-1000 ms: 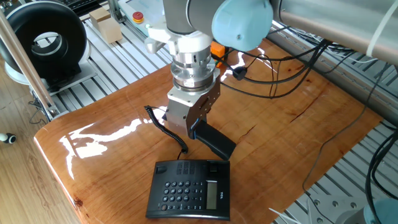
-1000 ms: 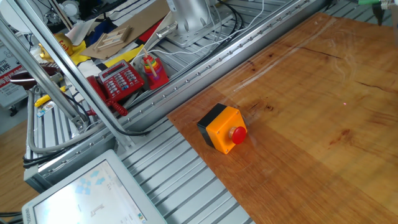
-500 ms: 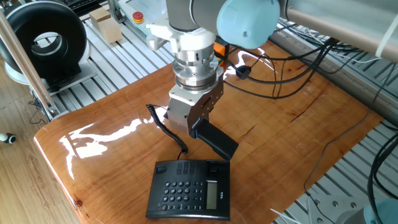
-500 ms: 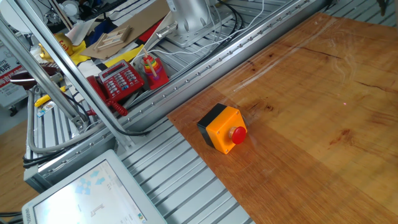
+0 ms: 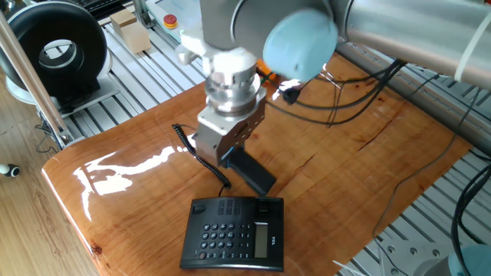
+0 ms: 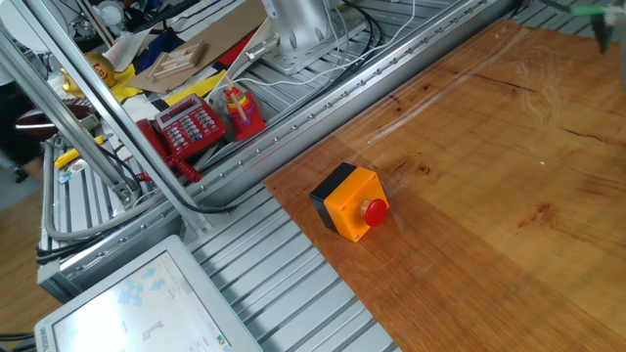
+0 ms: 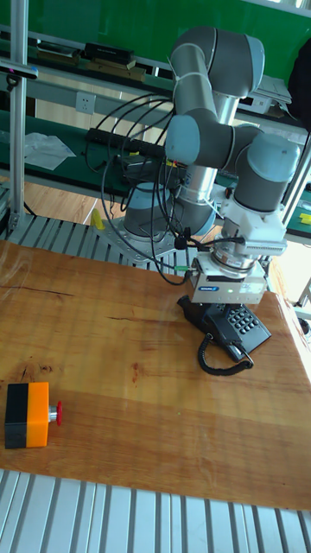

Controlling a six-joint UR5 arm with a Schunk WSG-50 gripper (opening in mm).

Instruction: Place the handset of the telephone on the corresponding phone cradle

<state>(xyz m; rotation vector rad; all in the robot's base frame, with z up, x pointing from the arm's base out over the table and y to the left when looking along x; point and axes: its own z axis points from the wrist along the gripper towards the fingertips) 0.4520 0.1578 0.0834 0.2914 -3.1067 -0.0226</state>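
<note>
Tool (image 5: 230, 157) at the end of the arm, pointing down over the middle of the bench (image 5: 368, 165). Fingers clamped on the middle of the handset (image 5: 249, 170), which hangs clear of the wood.

Handset: slim black plastic bar, rounded ends. Long axis tilted, middle in the tool, lower end slanting down toward the bench's right side and ending just above the back edge of the telephone (image 5: 234, 234). Not seated. Black coiled cord (image 5: 201, 157) runs from behind the tool down to the telephone's back left corner; in the tall fixed view it loops on the wood in front of the base (image 7: 216, 356).

Telephone: flat black rectangular base, grid of dark keys, small grey display. It lies flat near the front edge of the bench. Phone cradle (image 5: 244, 205) is the strip along the back of the base, uncovered.

Bench: glossy reddish wood with strong glare, bordered by ribbed aluminium rails. Orange box with a red button (image 6: 350, 201) sits well apart near another edge. Open wood all round the telephone except the near edge.
</note>
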